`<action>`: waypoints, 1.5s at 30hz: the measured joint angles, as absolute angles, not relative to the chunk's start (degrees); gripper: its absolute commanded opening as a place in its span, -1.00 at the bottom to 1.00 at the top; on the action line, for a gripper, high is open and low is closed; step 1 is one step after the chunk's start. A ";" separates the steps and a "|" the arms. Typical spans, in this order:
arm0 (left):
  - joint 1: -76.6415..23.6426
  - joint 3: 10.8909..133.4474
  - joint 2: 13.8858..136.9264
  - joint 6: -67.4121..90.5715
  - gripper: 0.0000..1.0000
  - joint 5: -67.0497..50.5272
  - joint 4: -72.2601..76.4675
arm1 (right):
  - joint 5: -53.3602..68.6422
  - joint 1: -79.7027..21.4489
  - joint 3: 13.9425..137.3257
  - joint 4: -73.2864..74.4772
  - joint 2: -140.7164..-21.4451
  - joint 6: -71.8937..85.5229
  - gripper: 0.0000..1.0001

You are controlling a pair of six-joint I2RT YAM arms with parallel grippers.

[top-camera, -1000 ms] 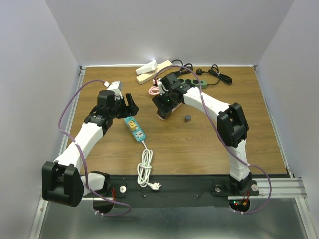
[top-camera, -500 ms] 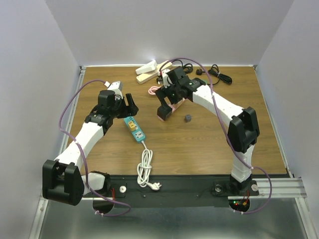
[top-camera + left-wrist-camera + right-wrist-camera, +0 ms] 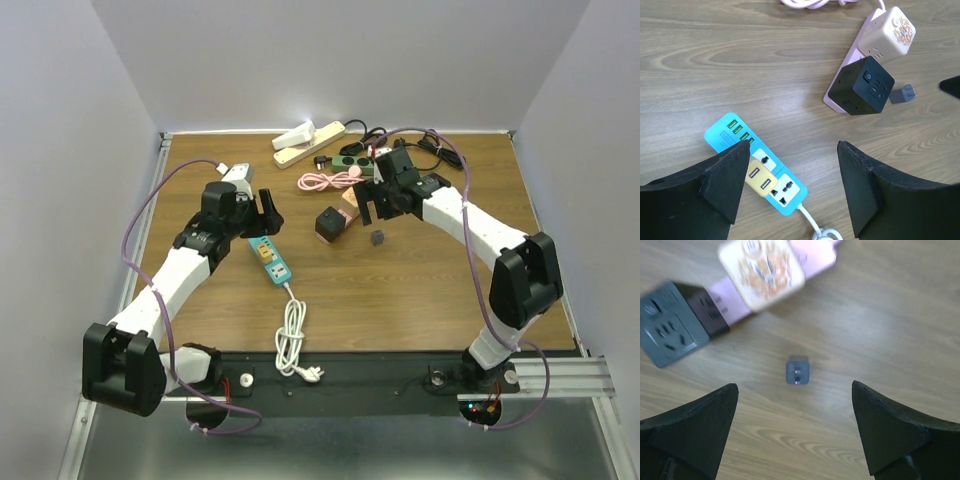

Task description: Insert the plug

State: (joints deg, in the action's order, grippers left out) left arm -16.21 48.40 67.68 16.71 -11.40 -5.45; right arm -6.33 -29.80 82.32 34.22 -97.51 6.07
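A small grey plug (image 3: 377, 237) lies loose on the wooden table, prongs showing (image 3: 798, 371). My right gripper (image 3: 378, 205) hovers open just above it, the plug centred ahead of its fingertips (image 3: 794, 387). Left of the plug a black cube socket (image 3: 328, 224) and a cream cube (image 3: 762, 267) sit on a pink strip (image 3: 860, 42). My left gripper (image 3: 262, 215) is open and empty (image 3: 792, 150) over a blue power strip (image 3: 725, 135) that carries a yellow adapter (image 3: 761, 177).
White and cream power strips (image 3: 305, 140), a green strip (image 3: 355, 160) and a black cable (image 3: 440, 150) lie along the back edge. A pink cable (image 3: 325, 180) is coiled behind the cubes. The blue strip's white cord (image 3: 291, 340) is bundled near the front.
My right gripper has moved up and right from the black cube, still wide open, now over the grey plug. The left arm has barely moved.
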 measured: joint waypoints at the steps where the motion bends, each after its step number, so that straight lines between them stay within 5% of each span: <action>1: -16.75 48.40 67.66 16.60 0.62 -11.31 -5.43 | -6.48 -29.50 80.55 33.89 -97.65 6.66 0.99; 7: -18.65 48.38 67.64 16.51 0.62 -11.51 -5.23 | -5.80 -28.84 77.19 32.01 -99.11 7.57 0.88; 15: -18.68 48.34 67.64 16.36 0.62 -11.53 -4.36 | -5.50 -28.56 77.21 28.84 -105.27 7.42 0.40; 23: -18.68 48.34 67.53 15.68 0.61 -11.77 -4.05 | -5.52 -27.79 77.21 28.14 -107.55 7.31 0.19; 42: -20.32 47.99 65.06 15.00 0.61 -13.08 -2.37 | 0.03 -26.59 76.51 27.68 -108.51 6.85 -0.09; 44: -20.49 47.68 64.95 14.98 0.60 -13.06 -2.37 | 0.43 -26.59 76.18 27.64 -108.84 6.74 -0.17; 45: -20.51 47.53 64.93 14.98 0.59 -13.06 -2.48 | 0.56 -26.59 76.09 27.62 -109.23 6.61 -0.42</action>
State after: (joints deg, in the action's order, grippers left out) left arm -20.51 47.53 64.93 14.98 -13.06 -2.48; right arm 0.56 -26.59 76.09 27.62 -109.23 6.61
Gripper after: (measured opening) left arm 0.803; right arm 0.439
